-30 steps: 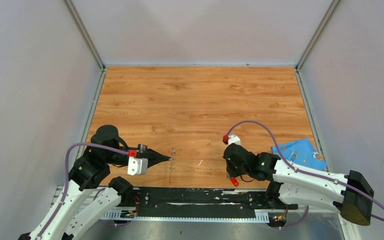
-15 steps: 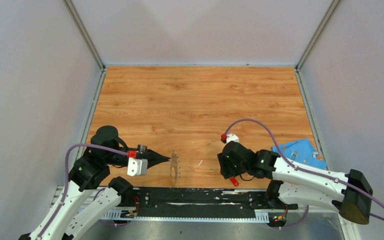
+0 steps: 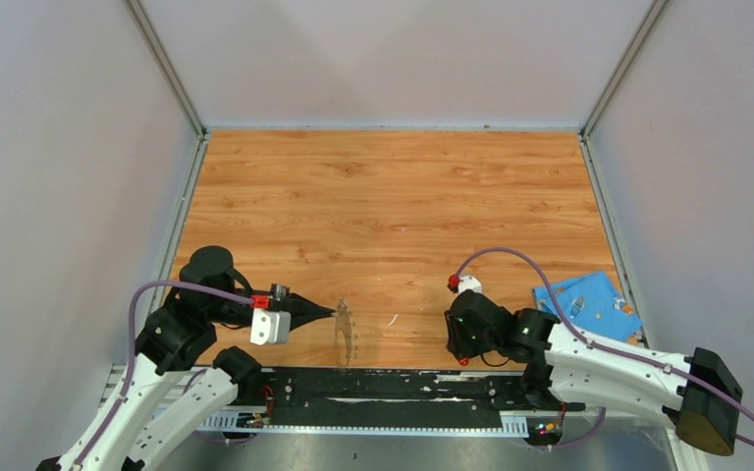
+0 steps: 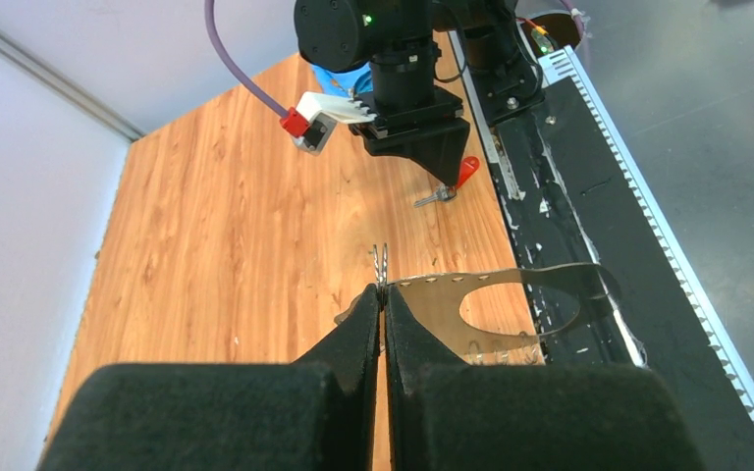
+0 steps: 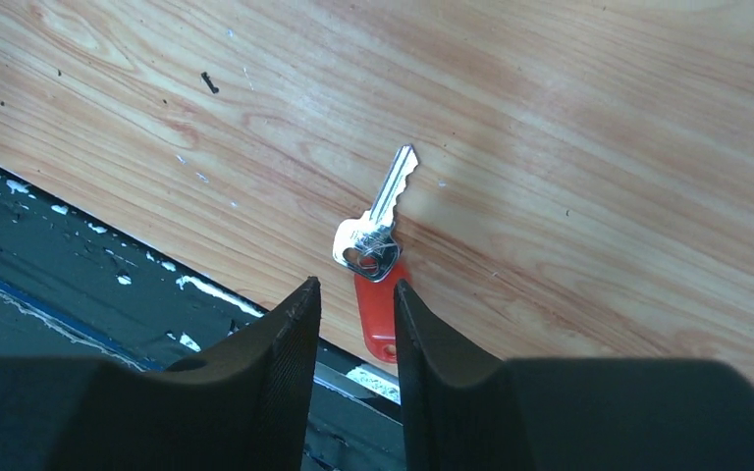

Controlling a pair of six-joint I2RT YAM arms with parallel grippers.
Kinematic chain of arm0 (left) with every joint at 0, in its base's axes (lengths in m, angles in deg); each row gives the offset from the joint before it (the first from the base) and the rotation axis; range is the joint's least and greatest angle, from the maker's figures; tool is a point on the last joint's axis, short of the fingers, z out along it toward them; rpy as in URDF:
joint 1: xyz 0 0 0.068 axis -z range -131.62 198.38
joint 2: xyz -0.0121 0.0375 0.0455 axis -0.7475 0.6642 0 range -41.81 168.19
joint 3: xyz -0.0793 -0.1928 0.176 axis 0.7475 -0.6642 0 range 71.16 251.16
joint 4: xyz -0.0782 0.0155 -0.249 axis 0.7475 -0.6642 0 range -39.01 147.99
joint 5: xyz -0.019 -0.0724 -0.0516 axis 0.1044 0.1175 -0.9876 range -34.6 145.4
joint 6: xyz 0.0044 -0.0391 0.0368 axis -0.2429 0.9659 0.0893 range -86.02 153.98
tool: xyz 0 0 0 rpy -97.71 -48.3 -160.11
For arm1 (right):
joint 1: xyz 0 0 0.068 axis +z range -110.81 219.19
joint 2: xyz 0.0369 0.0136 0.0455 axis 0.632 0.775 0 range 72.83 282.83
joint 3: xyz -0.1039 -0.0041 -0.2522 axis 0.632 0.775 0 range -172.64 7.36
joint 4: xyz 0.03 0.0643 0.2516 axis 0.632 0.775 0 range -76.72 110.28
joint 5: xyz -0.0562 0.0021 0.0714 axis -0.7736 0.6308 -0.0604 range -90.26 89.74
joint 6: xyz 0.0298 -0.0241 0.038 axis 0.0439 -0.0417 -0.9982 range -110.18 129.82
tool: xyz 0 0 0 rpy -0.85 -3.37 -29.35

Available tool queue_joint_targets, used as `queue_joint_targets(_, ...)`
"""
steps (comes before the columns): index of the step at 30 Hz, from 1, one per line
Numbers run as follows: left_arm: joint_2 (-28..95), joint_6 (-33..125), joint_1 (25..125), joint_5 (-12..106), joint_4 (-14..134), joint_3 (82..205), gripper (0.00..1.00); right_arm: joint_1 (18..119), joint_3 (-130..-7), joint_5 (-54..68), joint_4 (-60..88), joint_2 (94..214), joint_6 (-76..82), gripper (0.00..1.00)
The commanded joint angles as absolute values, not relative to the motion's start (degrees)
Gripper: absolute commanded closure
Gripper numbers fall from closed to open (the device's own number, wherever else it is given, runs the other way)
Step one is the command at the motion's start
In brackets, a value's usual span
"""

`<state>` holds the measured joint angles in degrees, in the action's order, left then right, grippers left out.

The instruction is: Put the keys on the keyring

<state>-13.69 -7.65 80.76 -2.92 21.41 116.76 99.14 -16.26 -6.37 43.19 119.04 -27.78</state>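
Pale walls close in a wooden table (image 3: pixel 393 196), with a black rail (image 3: pixel 383 388) along its 6 o'clock edge and a blue cloth (image 3: pixel 589 299) at about 4 o'clock.

The keyring (image 4: pixel 511 294) is at about 7 o'clock. It is raised on edge and held by its rim in the left tool (image 4: pixel 381 294), whose pads are closed flat on it. We judge the ring to be light, thin and springy, with a jagged outer edge that bites a little but could twist in the pinch. A hold on the rim, away from the open span, suits it.

The key with the red head (image 5: pixel 368 245) lies flat at about 5 o'clock, just beside the rail, its blade pointing to 12 in the right wrist view. We take it to be light, stiff and slippery on the wood, lying too low to pinch easily. The thicker red head looks like the place to grip.

The right tool (image 5: pixel 353 287) hangs over that head with a narrow gap, one pad on each side. It holds nothing, and we cannot tell whether it touches. We cannot make out the blue key.
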Motion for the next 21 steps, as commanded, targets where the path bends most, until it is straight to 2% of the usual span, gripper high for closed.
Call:
queue_joint_targets(1,-13.22,-7.93,80.97,-4.05,21.69,117.1,1.0,98.09,-14.58,-7.41,40.62,119.27,-26.54,0.65)
queue_joint_targets(18,-13.13,-7.02,80.99,-4.43,21.65,117.48,1.0,97.91,-12.86,-8.77,36.75,121.81,-25.82,0.8)
queue_joint_targets(21,-13.36,-6.91,80.96,-4.4,21.67,117.39,1.0,97.91,-12.9,-8.53,36.74,122.14,-25.79,0.87)
